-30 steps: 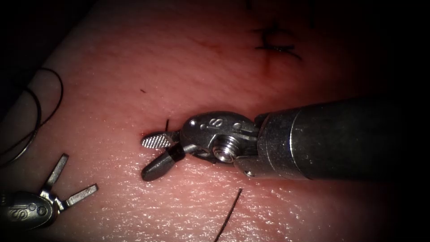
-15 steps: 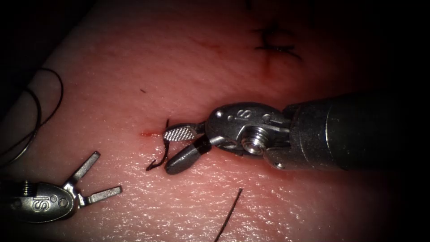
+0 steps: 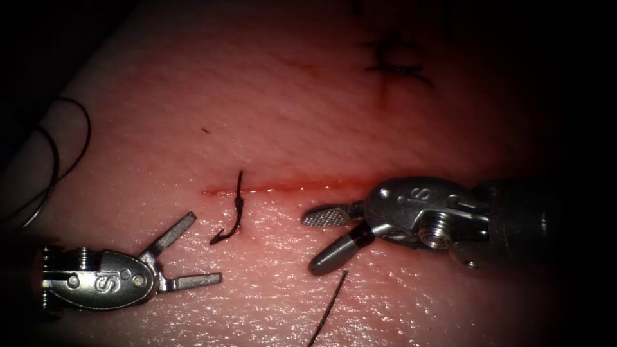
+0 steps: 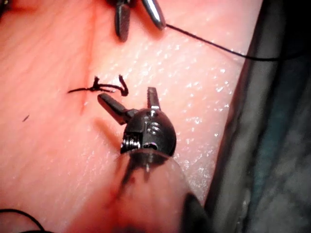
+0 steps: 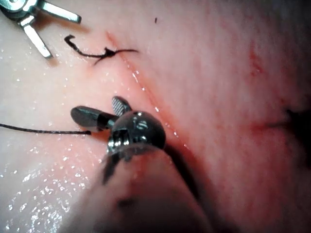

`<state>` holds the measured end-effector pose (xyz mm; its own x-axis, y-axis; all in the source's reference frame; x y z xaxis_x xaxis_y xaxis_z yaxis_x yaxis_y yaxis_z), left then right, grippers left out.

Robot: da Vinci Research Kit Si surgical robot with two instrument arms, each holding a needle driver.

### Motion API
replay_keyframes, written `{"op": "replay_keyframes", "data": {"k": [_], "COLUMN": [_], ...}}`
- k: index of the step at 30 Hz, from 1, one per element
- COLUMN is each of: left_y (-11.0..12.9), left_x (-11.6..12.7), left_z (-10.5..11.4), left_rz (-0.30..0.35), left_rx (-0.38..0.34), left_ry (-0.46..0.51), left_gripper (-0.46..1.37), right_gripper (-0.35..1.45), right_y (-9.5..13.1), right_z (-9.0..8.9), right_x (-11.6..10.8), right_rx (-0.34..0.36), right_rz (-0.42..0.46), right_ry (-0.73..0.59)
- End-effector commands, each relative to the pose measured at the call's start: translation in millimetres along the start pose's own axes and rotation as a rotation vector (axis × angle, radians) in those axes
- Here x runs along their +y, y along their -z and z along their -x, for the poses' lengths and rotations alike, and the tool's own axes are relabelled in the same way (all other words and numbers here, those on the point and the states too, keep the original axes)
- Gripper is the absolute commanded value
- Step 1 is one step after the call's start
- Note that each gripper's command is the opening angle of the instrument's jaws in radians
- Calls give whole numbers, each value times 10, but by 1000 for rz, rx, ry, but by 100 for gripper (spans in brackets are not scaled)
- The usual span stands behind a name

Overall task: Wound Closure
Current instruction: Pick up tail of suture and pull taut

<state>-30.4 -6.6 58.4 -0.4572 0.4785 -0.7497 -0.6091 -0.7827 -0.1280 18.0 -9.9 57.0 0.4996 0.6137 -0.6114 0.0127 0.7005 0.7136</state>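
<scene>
Both end effectors, left (image 3: 193, 250) and right (image 3: 318, 241), gape empty; needle at the endoscope view's left edge.

endoscope: above, front | wrists: close along shafts | shared: knot (image 3: 238, 204)

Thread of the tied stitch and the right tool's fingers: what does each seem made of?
Thread: dark, thin, matte strand, probably synthetic; it holds a stiff curl. Right tool's fingers: bare metal, apparently steel; one face shows cross-hatched grip ridges and glints.
</scene>
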Motion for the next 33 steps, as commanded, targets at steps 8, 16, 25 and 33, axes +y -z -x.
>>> {"op": "replay_keyframes", "data": {"k": [8,16,25,33], "left_y": [-7,-10,-12,-13], "left_x": [-2,-1,0,-12], "left_z": [-9,-6,-7,-14], "left_rz": [3,2,0,5], "left_rx": [-4,-3,-1,10], "left_ry": [-3,-6,-23,-98], "left_gripper": [37,25,-35,-35], "right_gripper": [116,116,116,116], "right_y": [6,3,3,-5], "right_z": [13,12,11,7], "right_x": [-2,-2,-2,-1], "right_rx": [11,11,18,30], "right_rz": [13,17,17,24], "right_ry": [-3,-5,-7,25]}}
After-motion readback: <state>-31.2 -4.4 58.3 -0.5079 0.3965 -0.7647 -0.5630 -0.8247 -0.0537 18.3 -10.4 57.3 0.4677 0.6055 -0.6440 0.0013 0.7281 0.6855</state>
